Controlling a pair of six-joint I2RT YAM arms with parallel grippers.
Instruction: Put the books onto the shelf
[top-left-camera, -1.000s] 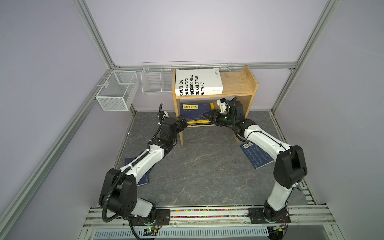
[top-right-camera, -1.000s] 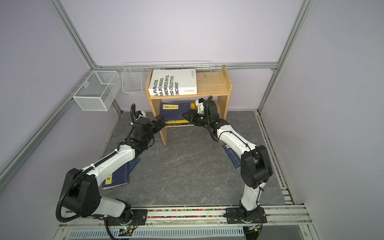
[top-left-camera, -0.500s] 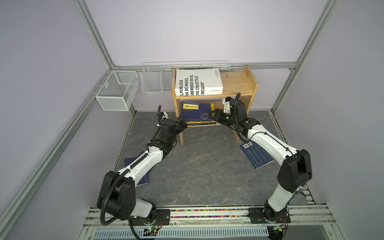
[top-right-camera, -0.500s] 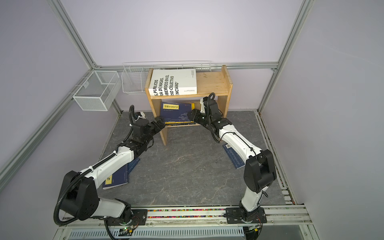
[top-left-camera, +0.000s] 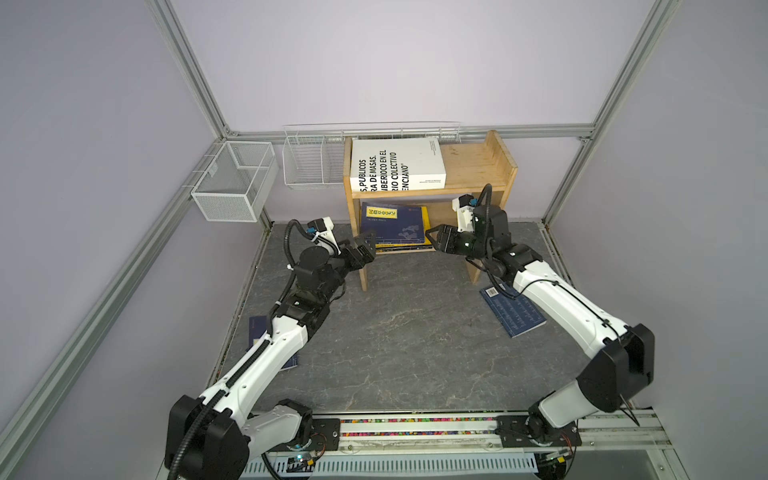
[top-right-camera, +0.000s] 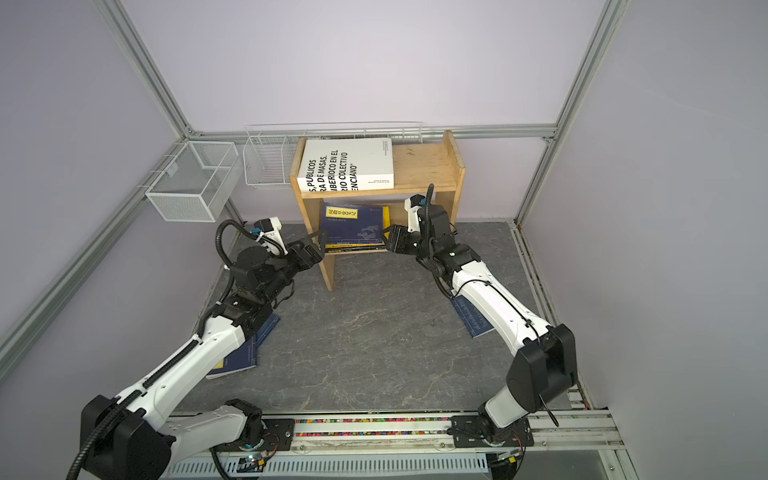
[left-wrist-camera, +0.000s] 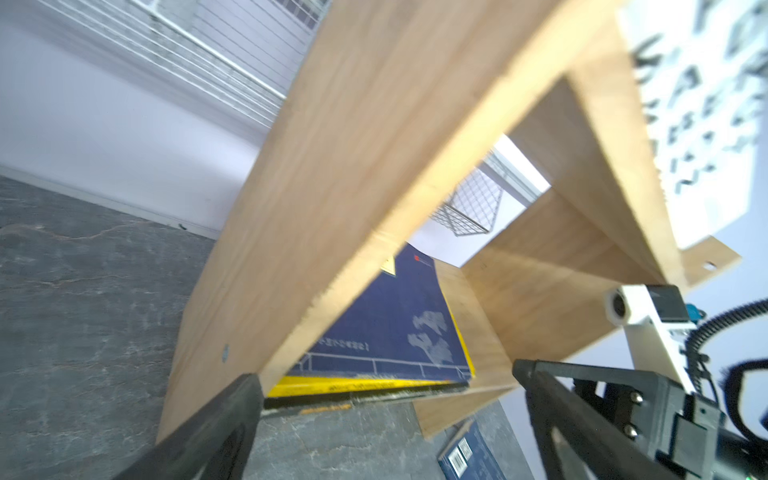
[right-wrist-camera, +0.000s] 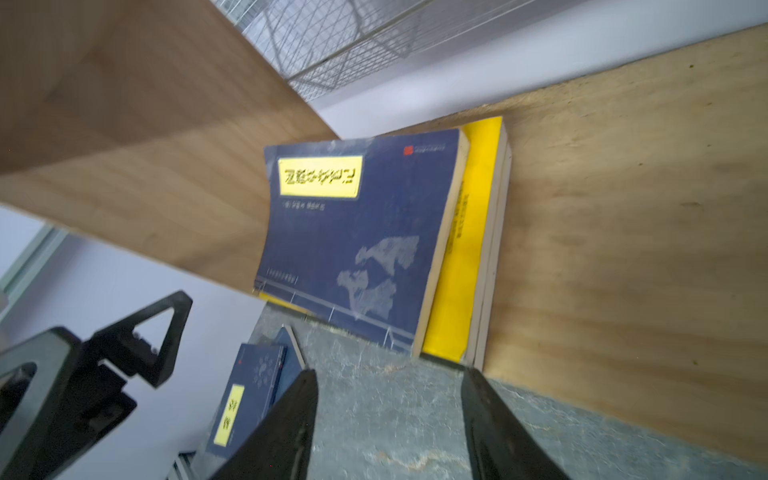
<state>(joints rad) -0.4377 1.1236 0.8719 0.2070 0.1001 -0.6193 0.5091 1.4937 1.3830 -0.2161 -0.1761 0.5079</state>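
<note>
Left gripper (top-left-camera: 371, 247) hangs empty, jaws spread wide, at the front of a light pine two-tier wooden shelf (top-left-camera: 478, 166). Right gripper (top-left-camera: 433, 240) faces it, jaws parted on nothing. We judge both free for a thin navy book (top-right-camera: 241, 357) on the grey floor under the left arm and a second navy book (top-left-camera: 515, 318) under the right. Both wrist views reveal a yellow book (right-wrist-camera: 465, 249) beneath the navy yellow-labelled book (right-wrist-camera: 361, 232) lying flat on the lower tier. The top views and the left wrist view show the thick white book (top-left-camera: 397, 166) on top.
</note>
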